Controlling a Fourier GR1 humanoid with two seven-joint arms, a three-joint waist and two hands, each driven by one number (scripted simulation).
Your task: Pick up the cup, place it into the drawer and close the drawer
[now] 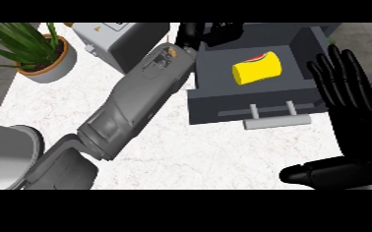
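Yellow cup (256, 68) lying on its side inside the open drawer (251, 109).

No writing readable; red mark at cup's rim end. Left hand (207, 32) at drawer's far-left corner, fingers curled over the wall, beside the cup. Right hand (341, 78) at drawer's right, fingers straight and spread. Plant (33, 49) and grey appliance (116, 39) left of drawer, both cut off.

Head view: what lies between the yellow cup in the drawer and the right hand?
In the head view, only the drawer's right wall separates the yellow cup, lying on its side inside, from the open right hand just outside it.
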